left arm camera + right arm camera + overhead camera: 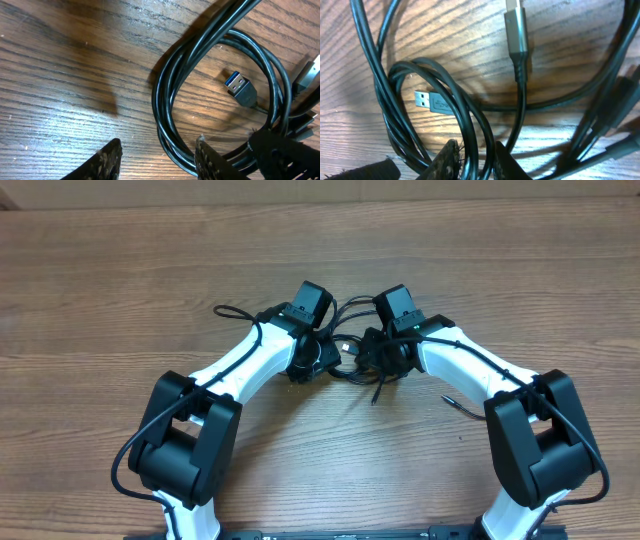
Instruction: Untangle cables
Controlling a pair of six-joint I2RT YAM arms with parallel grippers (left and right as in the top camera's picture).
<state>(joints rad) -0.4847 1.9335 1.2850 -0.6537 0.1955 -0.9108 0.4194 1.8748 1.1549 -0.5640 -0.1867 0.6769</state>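
Note:
The cables are thin black cords tangled in loops on the wooden table between both arms. In the left wrist view a coiled loop lies round a blue-tongued USB plug. My left gripper is open, low over the table, its right finger against the loop. In the right wrist view the same loop and USB plug show, with a grey-sleeved plug above. My right gripper is closing on two strands of the loop.
The left arm's own cable bends in a loop behind it. Another plug end lies on the wood by the right arm. A cord end points toward the front.

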